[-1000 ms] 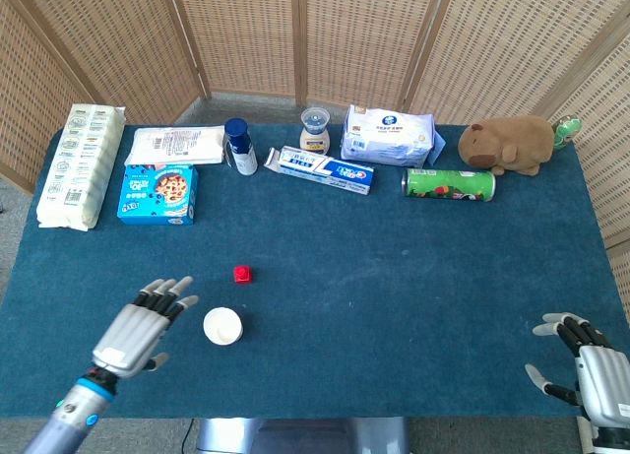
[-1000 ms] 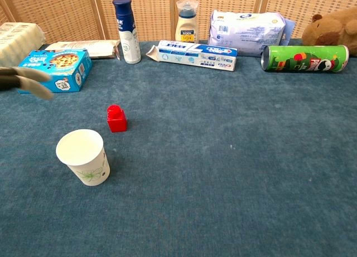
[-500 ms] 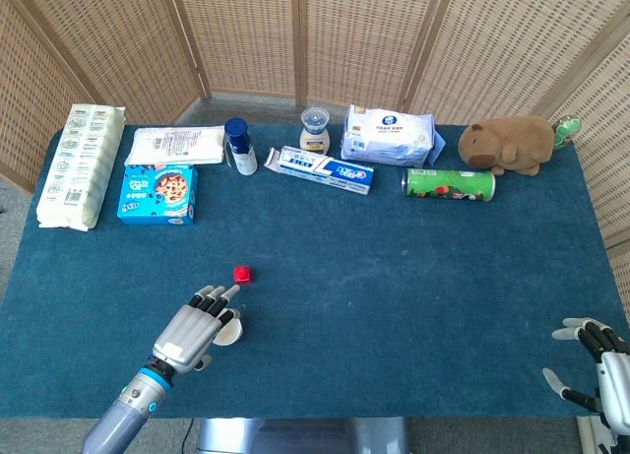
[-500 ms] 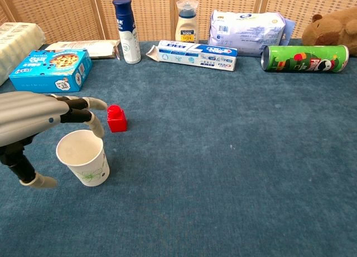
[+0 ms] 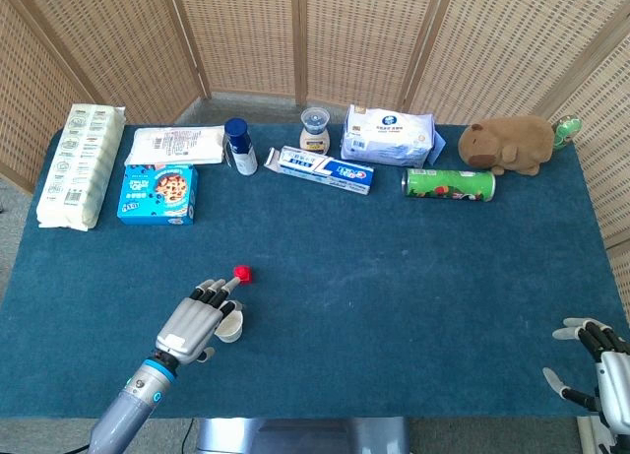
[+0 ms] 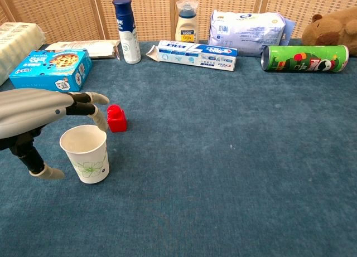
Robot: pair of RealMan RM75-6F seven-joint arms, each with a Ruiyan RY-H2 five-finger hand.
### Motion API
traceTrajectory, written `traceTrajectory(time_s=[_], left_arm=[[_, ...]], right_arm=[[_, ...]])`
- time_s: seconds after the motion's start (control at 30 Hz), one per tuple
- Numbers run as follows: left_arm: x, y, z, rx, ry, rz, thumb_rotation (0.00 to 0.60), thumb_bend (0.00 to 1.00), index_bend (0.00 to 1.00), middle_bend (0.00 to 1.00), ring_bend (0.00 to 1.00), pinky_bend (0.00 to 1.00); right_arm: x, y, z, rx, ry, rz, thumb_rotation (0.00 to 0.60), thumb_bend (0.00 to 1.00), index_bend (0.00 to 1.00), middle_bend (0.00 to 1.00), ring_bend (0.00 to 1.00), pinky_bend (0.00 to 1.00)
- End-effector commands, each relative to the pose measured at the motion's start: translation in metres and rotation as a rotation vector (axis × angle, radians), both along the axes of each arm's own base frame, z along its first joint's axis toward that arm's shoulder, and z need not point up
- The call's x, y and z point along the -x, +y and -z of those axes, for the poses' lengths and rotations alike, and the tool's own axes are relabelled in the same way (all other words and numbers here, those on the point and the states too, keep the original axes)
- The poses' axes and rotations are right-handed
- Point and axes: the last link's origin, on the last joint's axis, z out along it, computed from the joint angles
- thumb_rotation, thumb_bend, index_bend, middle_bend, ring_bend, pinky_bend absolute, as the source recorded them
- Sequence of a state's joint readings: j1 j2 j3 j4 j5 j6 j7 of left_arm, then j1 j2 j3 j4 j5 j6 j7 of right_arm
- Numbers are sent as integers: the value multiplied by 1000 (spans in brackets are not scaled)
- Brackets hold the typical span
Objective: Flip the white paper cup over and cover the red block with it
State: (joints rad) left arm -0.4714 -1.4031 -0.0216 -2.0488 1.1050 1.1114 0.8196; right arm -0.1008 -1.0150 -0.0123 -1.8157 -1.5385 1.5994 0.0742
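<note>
The white paper cup [image 6: 86,156] stands upright, mouth up, near the table's front left; in the head view only its right part [image 5: 232,328] shows past my left hand [image 5: 194,323]. The small red block [image 6: 116,119] sits just behind and right of the cup [image 5: 241,273]. My left hand [image 6: 39,109] reaches in from the left, its fingers arched over the cup's far rim and its thumb low on the cup's left side with a small gap. It holds nothing. My right hand [image 5: 597,363] hovers over the front right edge, fingers spread and empty.
Along the back stand a long white packet [image 5: 81,163], a blue cookie box [image 5: 157,193], a blue bottle [image 5: 239,146], a toothpaste box [image 5: 325,168], a tissue pack [image 5: 389,134], a green can [image 5: 449,184] and a brown plush animal [image 5: 512,144].
My left hand swung in from the left and now curves around the cup, which shifted slightly to the right. My right hand drew back toward the front right corner.
</note>
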Motion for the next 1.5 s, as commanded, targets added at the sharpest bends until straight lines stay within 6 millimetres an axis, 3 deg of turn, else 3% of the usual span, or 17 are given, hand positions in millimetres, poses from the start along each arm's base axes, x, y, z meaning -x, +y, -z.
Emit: traceTrajectory(time_s=[0.03, 0.27, 0.73, 0.9, 1.13, 1.5], left_arm=[[-1, 0, -4, -3, -17, 0, 586, 158, 257, 40, 0, 98], [0, 0, -8, -6, -38, -6, 581, 158, 257, 40, 0, 98], [-3, 6, 7, 24, -22, -15, 584, 159, 262, 40, 0, 98], [-3, 7, 9, 2, -6, -15, 581, 171, 377, 40, 0, 98], [-1, 7, 12, -9, 3, -33, 581, 182, 393, 40, 0, 98], [-1, 11, 7, -51, -33, -39, 583, 235, 500, 40, 0, 98]], right_arm=[[0, 0, 0, 1, 1, 3, 600, 260, 384, 299, 233, 286], [0, -1, 0, -1, 1, 1, 600, 260, 384, 299, 233, 287], [3, 3, -4, 13, 4, 13, 600, 260, 384, 300, 233, 287], [3, 5, -5, 16, 6, 18, 600, 260, 384, 300, 233, 287], [3, 5, -4, 14, 3, 22, 600, 260, 384, 299, 233, 287], [1, 5, -5, 18, 1, 19, 600, 260, 384, 300, 233, 287]])
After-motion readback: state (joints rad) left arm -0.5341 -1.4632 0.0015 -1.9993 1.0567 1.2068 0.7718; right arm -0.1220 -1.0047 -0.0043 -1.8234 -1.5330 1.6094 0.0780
